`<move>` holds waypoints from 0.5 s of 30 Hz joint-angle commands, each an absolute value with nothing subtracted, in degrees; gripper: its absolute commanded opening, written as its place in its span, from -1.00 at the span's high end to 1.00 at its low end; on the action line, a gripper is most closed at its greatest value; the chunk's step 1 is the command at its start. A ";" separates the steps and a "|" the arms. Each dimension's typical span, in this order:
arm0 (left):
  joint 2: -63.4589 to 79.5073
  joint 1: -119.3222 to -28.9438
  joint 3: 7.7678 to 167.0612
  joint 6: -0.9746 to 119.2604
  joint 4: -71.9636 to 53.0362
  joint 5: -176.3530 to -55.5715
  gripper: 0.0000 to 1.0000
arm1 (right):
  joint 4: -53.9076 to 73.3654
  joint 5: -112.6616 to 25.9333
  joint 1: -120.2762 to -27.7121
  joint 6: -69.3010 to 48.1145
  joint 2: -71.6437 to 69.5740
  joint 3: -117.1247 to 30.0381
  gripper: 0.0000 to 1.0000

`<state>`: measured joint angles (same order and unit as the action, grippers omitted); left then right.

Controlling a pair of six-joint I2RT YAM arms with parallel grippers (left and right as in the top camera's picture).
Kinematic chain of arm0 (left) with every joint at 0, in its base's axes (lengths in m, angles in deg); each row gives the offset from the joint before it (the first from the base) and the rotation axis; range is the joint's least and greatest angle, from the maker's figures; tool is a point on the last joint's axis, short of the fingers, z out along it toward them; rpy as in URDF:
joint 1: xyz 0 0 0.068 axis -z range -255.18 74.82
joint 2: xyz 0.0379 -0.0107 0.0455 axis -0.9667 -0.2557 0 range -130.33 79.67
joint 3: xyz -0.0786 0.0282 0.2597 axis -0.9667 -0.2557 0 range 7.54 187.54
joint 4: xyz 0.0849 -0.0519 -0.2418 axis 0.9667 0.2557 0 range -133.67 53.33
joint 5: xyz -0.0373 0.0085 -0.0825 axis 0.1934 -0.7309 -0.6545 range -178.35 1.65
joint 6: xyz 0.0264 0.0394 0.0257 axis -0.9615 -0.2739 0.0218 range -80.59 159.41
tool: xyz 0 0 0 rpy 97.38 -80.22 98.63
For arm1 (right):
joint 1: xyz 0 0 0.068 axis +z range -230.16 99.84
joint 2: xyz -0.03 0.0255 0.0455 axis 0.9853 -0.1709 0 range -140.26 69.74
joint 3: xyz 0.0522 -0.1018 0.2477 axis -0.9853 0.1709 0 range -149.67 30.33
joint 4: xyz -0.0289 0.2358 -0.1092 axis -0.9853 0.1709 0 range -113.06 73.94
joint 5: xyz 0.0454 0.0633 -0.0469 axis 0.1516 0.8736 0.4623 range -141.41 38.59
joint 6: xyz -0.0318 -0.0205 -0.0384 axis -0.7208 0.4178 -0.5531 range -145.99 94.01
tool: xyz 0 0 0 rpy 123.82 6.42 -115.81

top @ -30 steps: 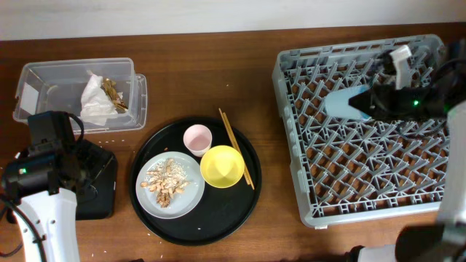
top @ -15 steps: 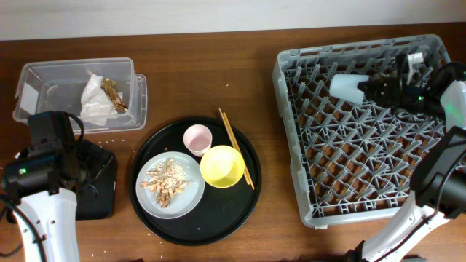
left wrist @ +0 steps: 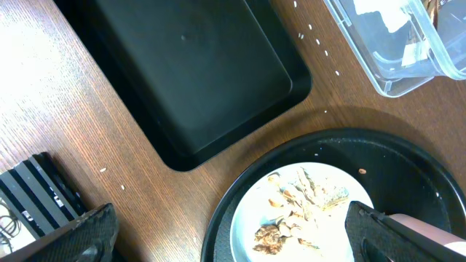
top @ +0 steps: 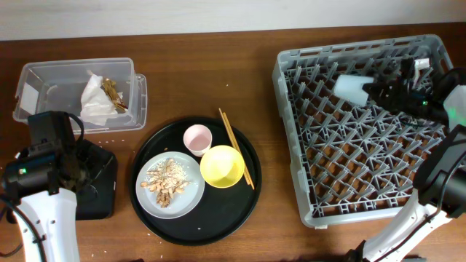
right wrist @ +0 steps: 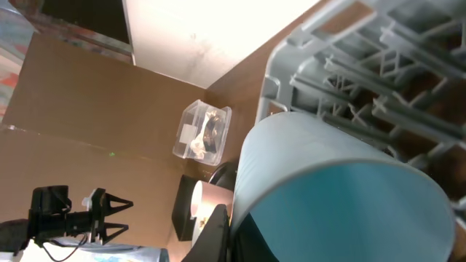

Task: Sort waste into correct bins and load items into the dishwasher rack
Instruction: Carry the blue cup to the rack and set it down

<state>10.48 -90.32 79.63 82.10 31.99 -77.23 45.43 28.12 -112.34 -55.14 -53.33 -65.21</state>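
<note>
The right fingers [right wrist: 218,236] pinched the light-blue cup [top: 349,87] at its rim, holding it on its side over a back corner of the dishwasher rack [top: 290,145]. The left fingers [left wrist: 80,236] hung spread above the shallow black tray [left wrist: 196,73] and the plate [left wrist: 247,211] of scraps.

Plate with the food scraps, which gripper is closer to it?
Left. The left gripper hangs open near the plate's left side, by the rectangular tray; the right gripper is far off over the rack, holding the blue cup.
</note>
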 commanded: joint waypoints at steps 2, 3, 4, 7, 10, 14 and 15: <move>11.18 -90.62 79.46 82.65 32.03 -77.21 -0.99 | 44.75 26.52 -112.50 -55.57 -53.72 -61.83 0.92; 11.18 -90.62 79.46 82.65 32.03 -77.21 -0.98 | 44.67 26.33 -112.50 -55.57 -53.76 -61.70 0.92; 11.18 -90.62 79.46 82.65 32.01 -77.21 -0.98 | 44.69 26.11 -112.50 -55.55 -53.76 -61.70 0.92; 11.18 -90.62 79.46 82.65 32.01 -77.21 -0.98 | 45.04 26.02 -112.56 -55.55 -53.76 -61.70 0.91; 11.18 -90.62 79.46 82.65 32.01 -77.21 -0.98 | 45.06 24.08 -113.17 -55.47 -53.76 -61.70 0.87; 11.18 -90.62 79.46 82.65 32.01 -77.21 -0.98 | 45.34 17.54 -114.90 -52.86 -53.76 -61.72 0.81; 11.18 -90.62 79.46 82.65 32.03 -77.21 -0.98 | 45.45 16.86 -115.60 -52.69 -53.76 -61.72 0.80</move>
<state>10.48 -90.32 79.63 82.10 31.99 -77.23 45.26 23.35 -113.63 -53.80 -53.33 -62.29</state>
